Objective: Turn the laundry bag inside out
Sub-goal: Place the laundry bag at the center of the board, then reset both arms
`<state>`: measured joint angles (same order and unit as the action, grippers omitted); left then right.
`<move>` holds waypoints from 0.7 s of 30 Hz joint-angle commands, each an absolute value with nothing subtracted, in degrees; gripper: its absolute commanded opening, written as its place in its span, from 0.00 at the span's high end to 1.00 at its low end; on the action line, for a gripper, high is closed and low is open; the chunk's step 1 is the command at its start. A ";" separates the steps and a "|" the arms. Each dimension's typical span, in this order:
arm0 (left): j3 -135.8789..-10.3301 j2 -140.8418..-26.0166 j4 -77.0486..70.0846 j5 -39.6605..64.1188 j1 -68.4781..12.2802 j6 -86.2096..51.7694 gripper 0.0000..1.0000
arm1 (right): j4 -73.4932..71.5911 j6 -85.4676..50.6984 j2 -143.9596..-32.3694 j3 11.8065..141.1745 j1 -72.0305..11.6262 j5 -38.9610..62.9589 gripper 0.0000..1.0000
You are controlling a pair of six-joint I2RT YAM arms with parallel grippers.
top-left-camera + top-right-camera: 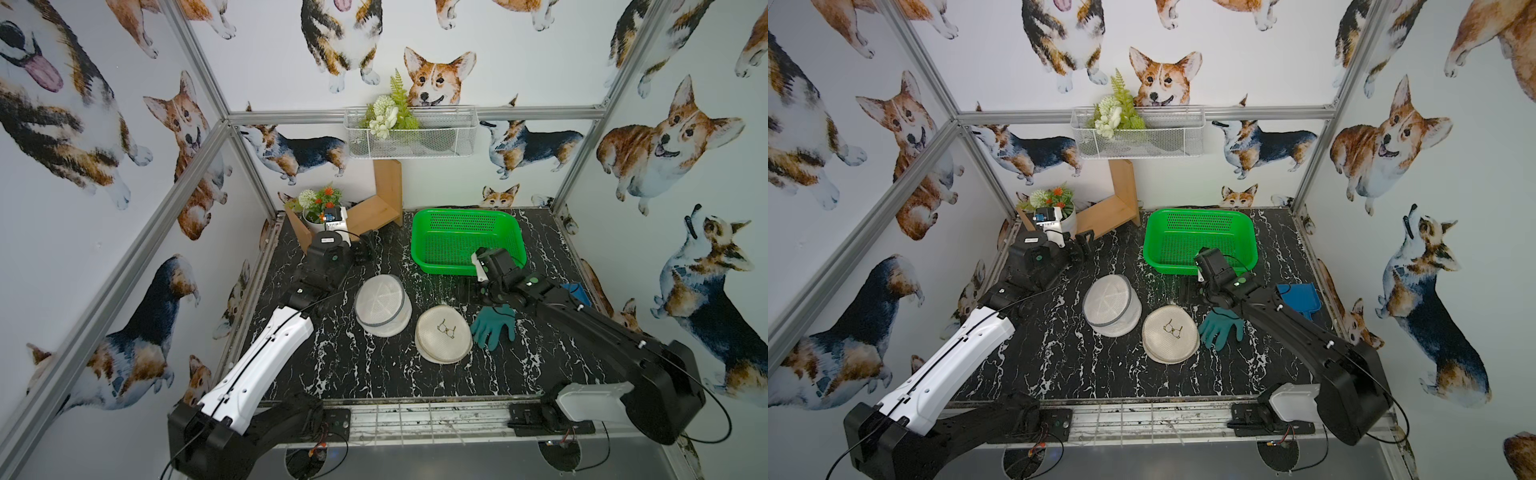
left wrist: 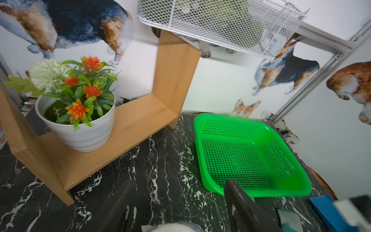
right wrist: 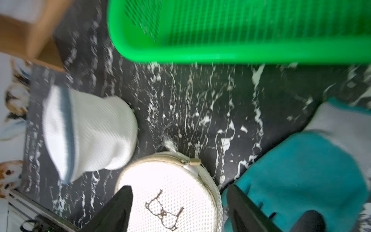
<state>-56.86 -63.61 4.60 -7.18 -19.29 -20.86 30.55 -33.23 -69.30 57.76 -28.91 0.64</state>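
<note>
While aloft, right fingers (image 3: 118,209) apart

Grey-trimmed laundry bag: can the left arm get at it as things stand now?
Probably yes. The left gripper hangs open close behind the grey-trimmed laundry bag, with only bare marble tabletop between them, and nothing lies on the bag.

Both top views look steeply down from high at 6 o'clock onto the whole table (image 1: 332,374). Left wrist view sits low, facing 1 o'clock toward the green basket (image 2: 236,160). Right wrist view, blurred, apparently hangs close above the table; all four share the basket.
</note>
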 commanded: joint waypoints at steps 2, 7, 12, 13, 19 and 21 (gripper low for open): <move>-53.59 -61.08 3.36 -9.93 -14.35 -18.65 0.24 | 31.06 -27.67 -57.61 58.15 -23.25 -12.46 0.05; -47.86 -58.10 0.83 -12.80 -6.97 -13.06 0.22 | 19.19 -18.34 -44.81 48.32 -8.15 -16.52 0.02; -36.35 -54.87 -7.73 -15.12 -3.08 -5.67 0.20 | 2.38 -8.76 -42.58 32.39 -2.53 -18.48 0.02; -33.73 -53.97 -9.84 -15.03 -2.45 -5.13 0.20 | -2.75 -6.33 -42.53 28.67 -2.26 -16.62 0.02; -22.08 -49.98 -18.81 -13.84 -0.50 -5.16 0.19 | -28.42 -5.79 -47.50 14.24 0.90 -10.92 0.02; -19.48 -49.05 -20.68 -13.19 -0.33 -3.72 0.19 | -37.33 -6.55 -50.51 10.68 1.60 -9.00 0.02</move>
<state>-21.82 -49.95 -13.26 -13.78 -0.67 -6.09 -16.47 -7.18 -48.18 13.67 0.95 -12.75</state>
